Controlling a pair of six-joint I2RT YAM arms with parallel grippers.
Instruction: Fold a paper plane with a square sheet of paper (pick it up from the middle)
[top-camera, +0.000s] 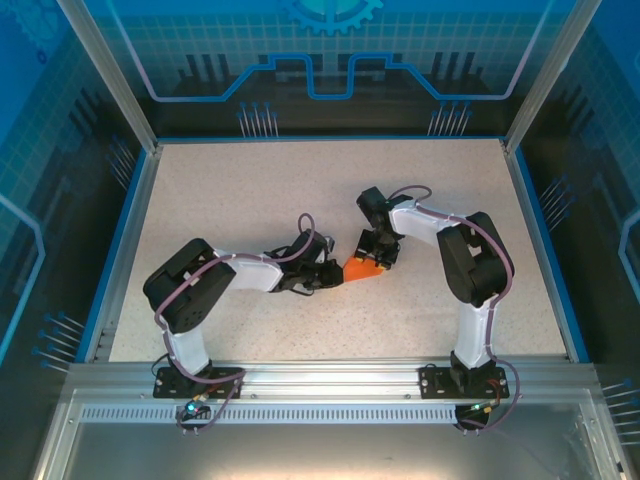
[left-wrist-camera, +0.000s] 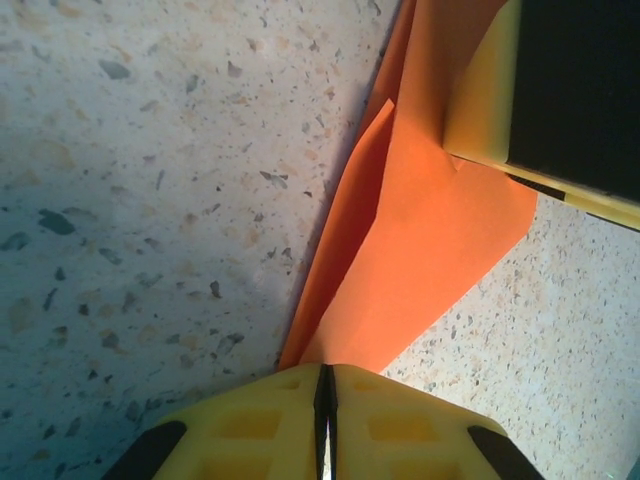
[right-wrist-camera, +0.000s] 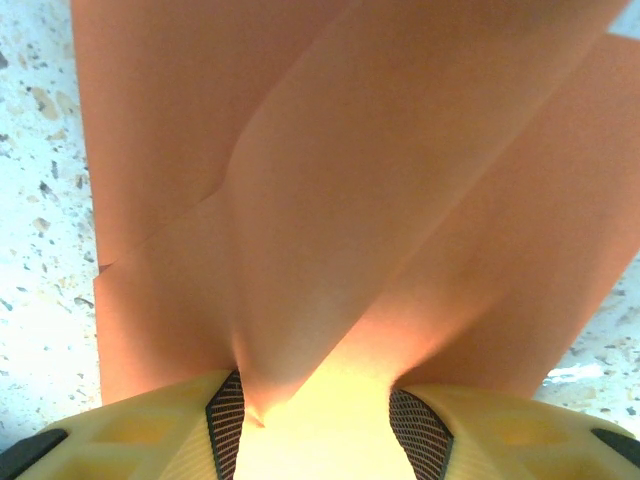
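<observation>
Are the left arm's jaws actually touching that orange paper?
Touching. Left wrist view: the orange paper runs into the closed seam of the left gripper, pinched there.

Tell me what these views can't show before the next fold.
Top view: the orange paper is too small to read creases; the left jaws and right jaws overlap its edges.
Left wrist view: the paper's far end is cut off by the top edge and lies partly under one right jaw.
Right wrist view: the paper is close and blurred; whether the right jaws pinch it is unclear.
</observation>
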